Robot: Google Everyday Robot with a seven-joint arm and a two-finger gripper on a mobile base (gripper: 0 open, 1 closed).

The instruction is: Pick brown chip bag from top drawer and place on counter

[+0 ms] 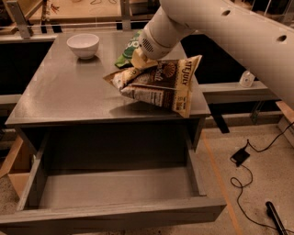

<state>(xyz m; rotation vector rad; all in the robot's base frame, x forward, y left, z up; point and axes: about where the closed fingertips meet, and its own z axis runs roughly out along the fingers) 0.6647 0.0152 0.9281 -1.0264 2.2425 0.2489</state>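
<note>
The brown chip bag (158, 85) hangs tilted just above the right half of the counter (69, 92), its white label side facing down and its right corner past the counter's right edge. My gripper (139, 61) is at the bag's upper left, opening at its top edge, with the white arm reaching in from the upper right. The top drawer (115, 186) is pulled wide open below the counter's front edge, and its grey inside shows nothing in it.
A white bowl (83, 45) stands at the counter's back left. A green chip bag (130, 49) lies behind my gripper, partly hidden. On the floor to the right lie a black cable and a small box (240, 156). A wooden bench (82, 9) runs along the back.
</note>
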